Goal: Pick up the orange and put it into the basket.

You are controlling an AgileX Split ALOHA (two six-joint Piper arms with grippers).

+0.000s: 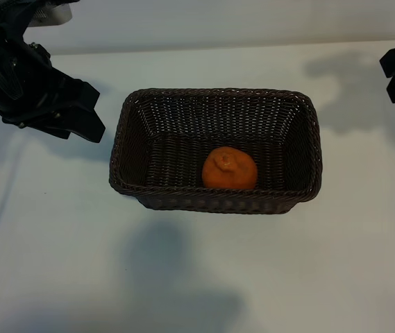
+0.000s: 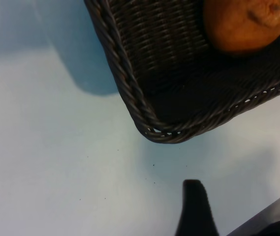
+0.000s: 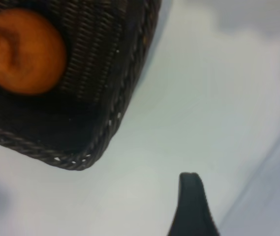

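Note:
The orange (image 1: 229, 168) lies inside the dark brown wicker basket (image 1: 121, 132), near its front wall and a little right of centre, stem bump up. No gripper touches it. My left gripper (image 1: 98, 114) hangs open and empty above the table, just left of the basket's left rim. Up at the far right edge, my right gripper (image 1: 389, 80) is also open and empty, well clear of the basket. The left wrist view shows the orange (image 2: 243, 24) in the basket, with one dark finger (image 2: 195, 209) over bare table. The right wrist view shows the orange (image 3: 24, 51) and basket (image 3: 105, 132) too.
The white table (image 1: 197, 277) surrounds the basket, with the arms' shadows on it. The table's back edge runs behind the basket (image 1: 218, 43).

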